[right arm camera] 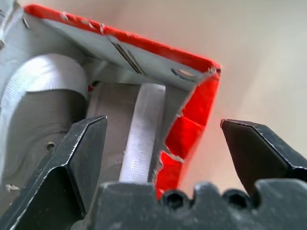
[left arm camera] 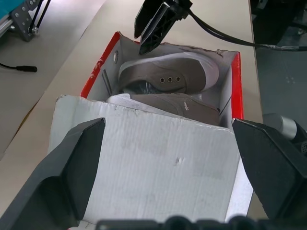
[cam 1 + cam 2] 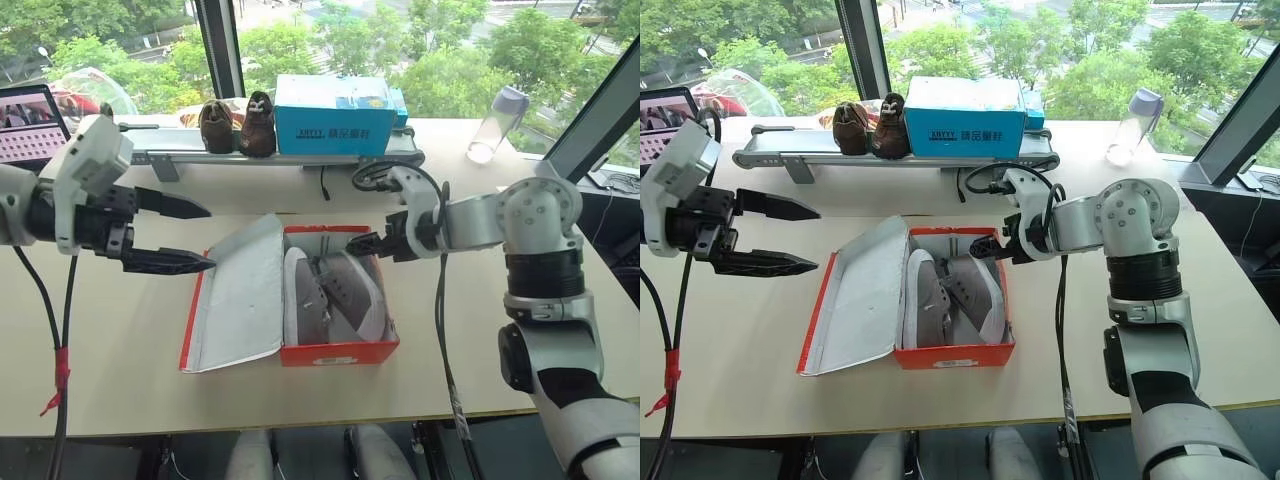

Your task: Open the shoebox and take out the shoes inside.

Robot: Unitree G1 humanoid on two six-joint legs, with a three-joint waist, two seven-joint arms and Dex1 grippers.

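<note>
I see shoebox (image 3: pixel 335 350) on desk (image 3: pixel 120 380), lid flung open leftward | shoes (image 3: pixel 335 295) inside | right gripper (image 1: pixel 163 127) spread wide over box's far corner, empty | left gripper (image 3: pixel 205 238) spread, beside lid, empty

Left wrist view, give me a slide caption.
Open left gripper above shoebox lid, grey shoes inside.

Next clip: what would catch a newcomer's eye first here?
The red shoebox sits mid-table with its lid flopped open to the robot's left, the grey shoes still inside. The right gripper hovers open at the box's far right corner; the left gripper, open too, hangs beside the lid.
</note>
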